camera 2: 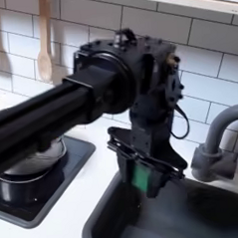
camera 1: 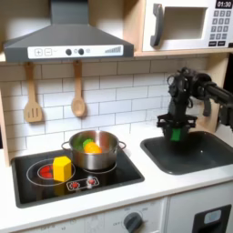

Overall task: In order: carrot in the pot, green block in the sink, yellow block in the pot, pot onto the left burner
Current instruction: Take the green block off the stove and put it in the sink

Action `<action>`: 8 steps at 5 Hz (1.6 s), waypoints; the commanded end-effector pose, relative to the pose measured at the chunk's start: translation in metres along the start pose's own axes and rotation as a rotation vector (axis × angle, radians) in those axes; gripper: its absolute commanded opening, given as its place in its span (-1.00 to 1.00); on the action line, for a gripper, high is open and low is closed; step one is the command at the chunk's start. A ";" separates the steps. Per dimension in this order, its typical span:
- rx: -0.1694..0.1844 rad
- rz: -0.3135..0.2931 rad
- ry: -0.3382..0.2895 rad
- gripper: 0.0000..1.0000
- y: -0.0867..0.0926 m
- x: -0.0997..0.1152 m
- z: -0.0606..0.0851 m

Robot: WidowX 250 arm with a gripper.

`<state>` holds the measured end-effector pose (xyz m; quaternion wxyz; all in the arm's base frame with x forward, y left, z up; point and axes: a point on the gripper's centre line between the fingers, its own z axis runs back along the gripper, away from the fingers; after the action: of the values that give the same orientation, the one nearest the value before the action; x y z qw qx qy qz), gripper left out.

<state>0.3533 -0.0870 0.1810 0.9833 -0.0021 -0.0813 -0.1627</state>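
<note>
My gripper hangs over the sink, shut on the green block. In the second exterior view the gripper points down with the green block between its fingers, just above the sink near its left rim. The steel pot stands on the stove over the right burner, with the carrot inside it. On the left burner sits the yellow block, just left of the pot. The pot is partly hidden behind the arm.
A curved grey faucet rises at the sink's right in the second exterior view. Two wooden utensils hang on the tiled wall under a range hood. A microwave is mounted above the sink.
</note>
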 end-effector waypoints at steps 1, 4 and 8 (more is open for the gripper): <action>-0.001 -0.006 0.054 -1.00 -0.010 -0.018 -0.027; -0.004 -0.022 0.023 -1.00 -0.008 -0.025 -0.058; -0.033 -0.092 -0.010 -1.00 -0.009 -0.017 -0.061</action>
<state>0.3421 -0.0900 0.1194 0.9740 -0.0147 -0.0861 -0.2090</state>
